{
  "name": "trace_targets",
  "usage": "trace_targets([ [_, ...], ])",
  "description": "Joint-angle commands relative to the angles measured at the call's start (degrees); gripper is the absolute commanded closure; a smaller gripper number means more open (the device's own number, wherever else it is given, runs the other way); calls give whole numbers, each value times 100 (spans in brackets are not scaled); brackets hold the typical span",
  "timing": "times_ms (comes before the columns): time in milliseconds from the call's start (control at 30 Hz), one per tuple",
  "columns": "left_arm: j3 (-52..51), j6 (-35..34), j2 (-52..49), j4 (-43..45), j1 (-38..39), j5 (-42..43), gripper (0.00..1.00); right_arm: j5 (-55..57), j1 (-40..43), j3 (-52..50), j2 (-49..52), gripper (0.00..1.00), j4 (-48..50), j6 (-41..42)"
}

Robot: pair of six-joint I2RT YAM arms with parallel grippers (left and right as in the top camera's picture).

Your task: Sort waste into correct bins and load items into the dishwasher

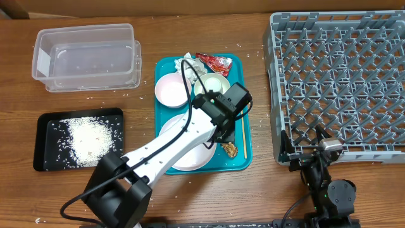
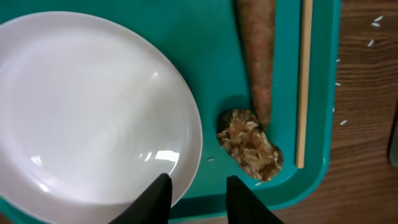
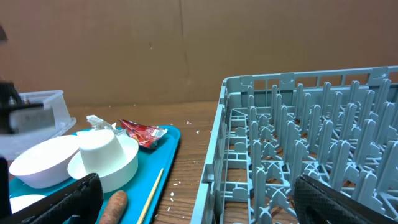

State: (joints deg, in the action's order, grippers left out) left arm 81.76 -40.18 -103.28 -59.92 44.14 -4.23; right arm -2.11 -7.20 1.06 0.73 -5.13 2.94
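Observation:
My left gripper point(image 1: 221, 132) point(image 2: 198, 194) is open and empty above the teal tray point(image 1: 166, 66), with its fingers either side of the large white plate's point(image 2: 87, 112) point(image 1: 183, 152) rim. Beside it lie the brown sausage piece point(image 2: 258, 56), the crumbly bit point(image 2: 250, 144) point(image 1: 230, 149) and the wooden stick point(image 2: 303, 81) point(image 1: 243, 133). At the back of the tray are a bowl point(image 1: 171, 88), a bowl holding the upturned cup point(image 1: 215, 82) point(image 3: 99, 149), the red wrapper point(image 1: 214, 61) point(image 3: 142, 132) and the napkin point(image 1: 188, 62). My right gripper point(image 1: 316, 149) point(image 3: 199, 208) is open and empty at the grey rack's point(image 1: 342, 82) point(image 3: 311, 124) front left corner.
The clear tub point(image 1: 85, 57) stands at the back left. The black tray point(image 1: 47, 120) in front of it holds a heap of rice point(image 1: 88, 139). Loose rice grains are scattered on the wooden table point(image 1: 145, 107) between the teal tray and the grey rack.

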Motion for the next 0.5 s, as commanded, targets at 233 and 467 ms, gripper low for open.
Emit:
trace_targets([
  [233,1202,297,-20,-476,-962,-520,16,-15,20,-59,-57,0,44,-17],
  [467,1128,308,-50,-85,-1707,-538,0,-15,20,-59,-57,0,44,-17],
])
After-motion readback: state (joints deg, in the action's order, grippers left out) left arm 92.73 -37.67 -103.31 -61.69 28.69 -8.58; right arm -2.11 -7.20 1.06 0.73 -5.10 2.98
